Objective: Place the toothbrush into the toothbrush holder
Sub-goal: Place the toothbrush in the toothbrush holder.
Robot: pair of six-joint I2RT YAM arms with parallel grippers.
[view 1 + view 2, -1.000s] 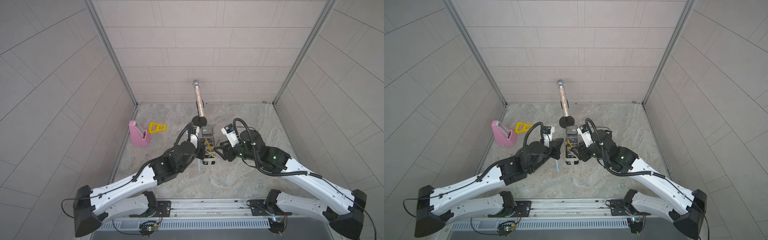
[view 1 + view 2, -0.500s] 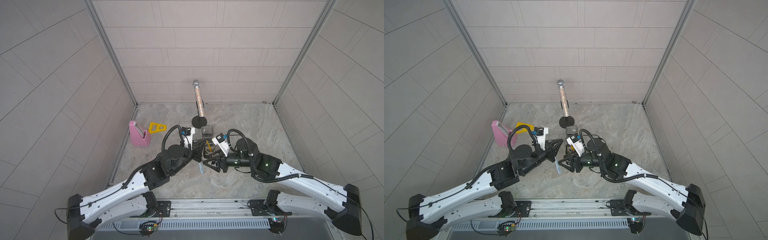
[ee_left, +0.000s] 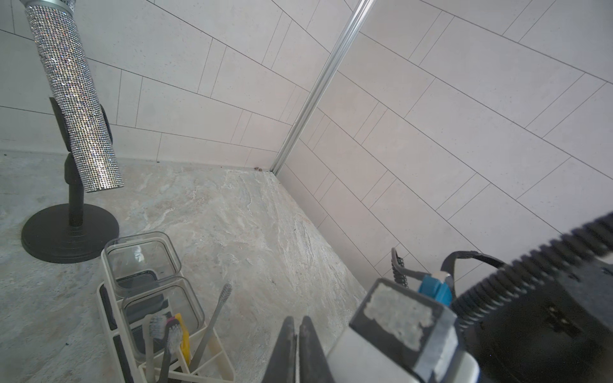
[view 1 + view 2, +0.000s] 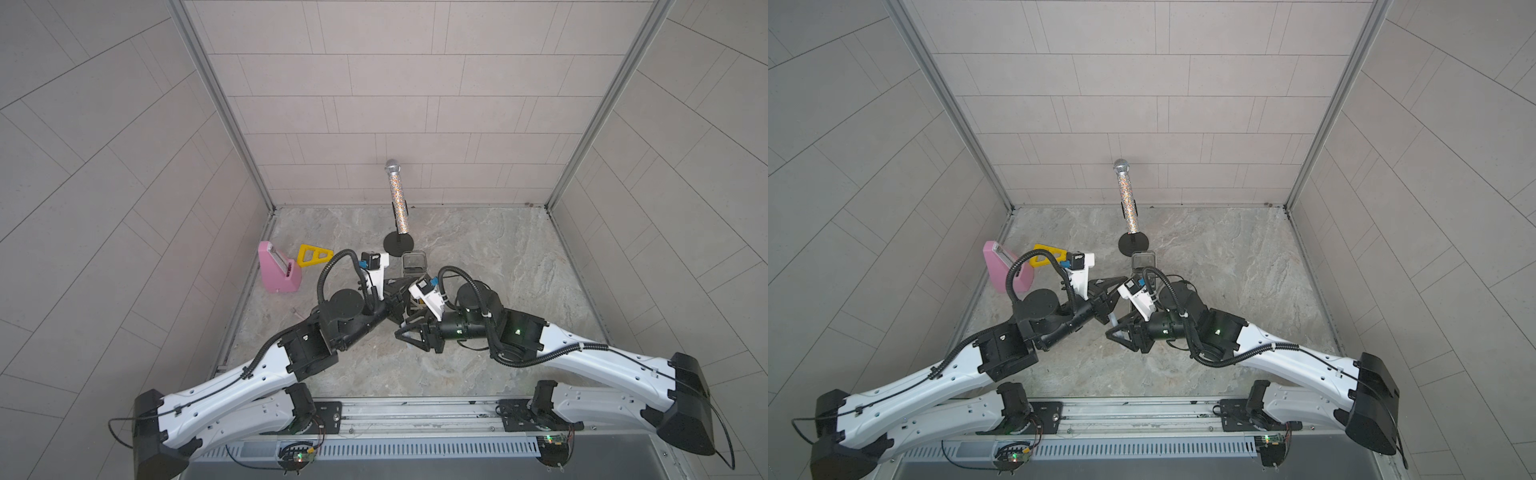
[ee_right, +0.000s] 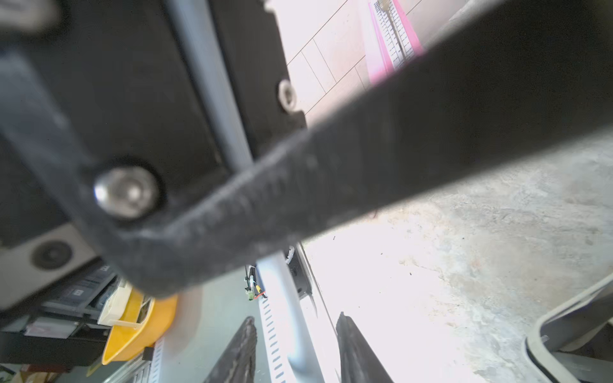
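Observation:
My left gripper (image 4: 405,283) (image 3: 297,324) is shut on the toothbrush (image 4: 1113,321), a pale blue-grey one that hangs down from its fingers. In the right wrist view the toothbrush handle (image 5: 293,318) runs between the fingers of my right gripper (image 5: 295,335) (image 4: 1115,330), which stands open with a gap on each side of the handle. The toothbrush holder (image 3: 217,356) (image 4: 413,266), a cream caddy with clear boxes at one end, stands just behind both grippers. Several other brushes stand in it.
A glittery microphone (image 4: 398,199) (image 3: 79,109) on a black round stand is behind the holder. A pink wedge block (image 4: 276,270) and a yellow triangle (image 4: 313,254) lie at the left wall. Tiled walls close in three sides.
Both arms have drawn back from the holder toward the front. My right gripper has swung under the left one, and its jaws have narrowed around the toothbrush handle.

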